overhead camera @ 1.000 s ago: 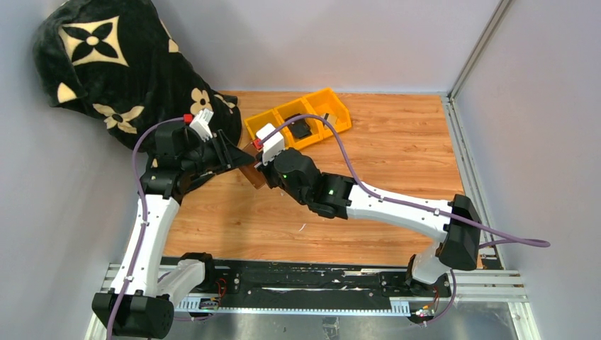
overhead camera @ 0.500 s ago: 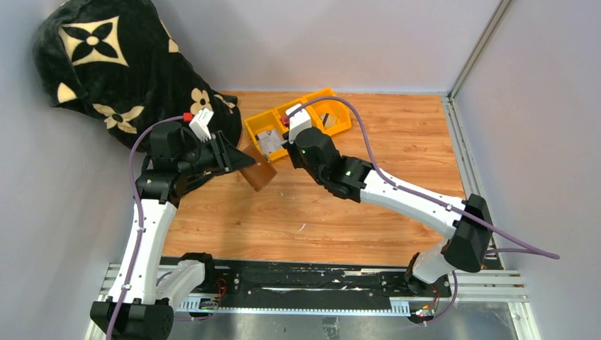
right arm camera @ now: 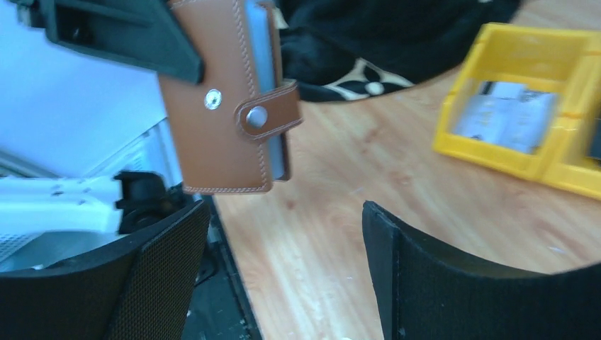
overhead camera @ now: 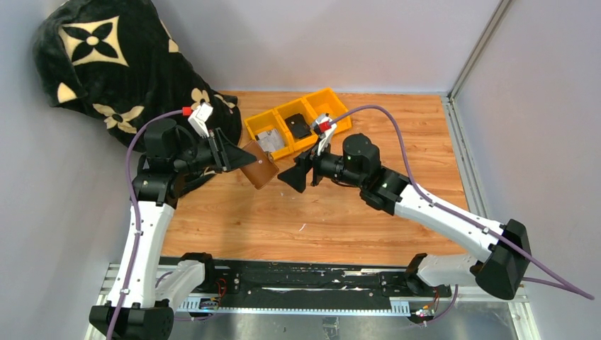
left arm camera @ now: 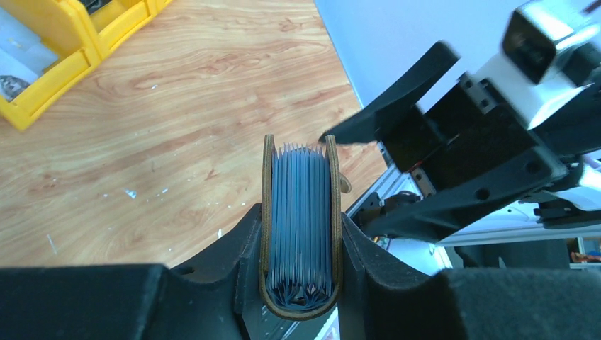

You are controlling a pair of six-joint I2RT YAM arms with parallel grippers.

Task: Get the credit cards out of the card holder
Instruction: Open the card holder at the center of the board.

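My left gripper (overhead camera: 239,157) is shut on the brown leather card holder (overhead camera: 260,170) and holds it above the table, open end toward the right arm. In the left wrist view the card holder (left arm camera: 300,212) sits between both fingers, packed with blue-grey leaves; I cannot tell cards from pockets. My right gripper (overhead camera: 296,176) stands open just right of the holder, apart from it, with nothing between its fingers. In the right wrist view the holder (right arm camera: 220,106) hangs at upper left, its snap tab (right arm camera: 266,117) unfastened. Silver-grey credit cards (overhead camera: 268,140) lie in the tray's left compartment.
The yellow three-compartment tray (overhead camera: 333,106) stands at the back centre, with a small black object (overhead camera: 300,129) in its middle compartment. A black flower-patterned blanket (overhead camera: 106,64) fills the back left corner. Grey walls close the back and right sides.
The right gripper moved a little away from the holder and opened. The left gripper kept its hold and barely moved.
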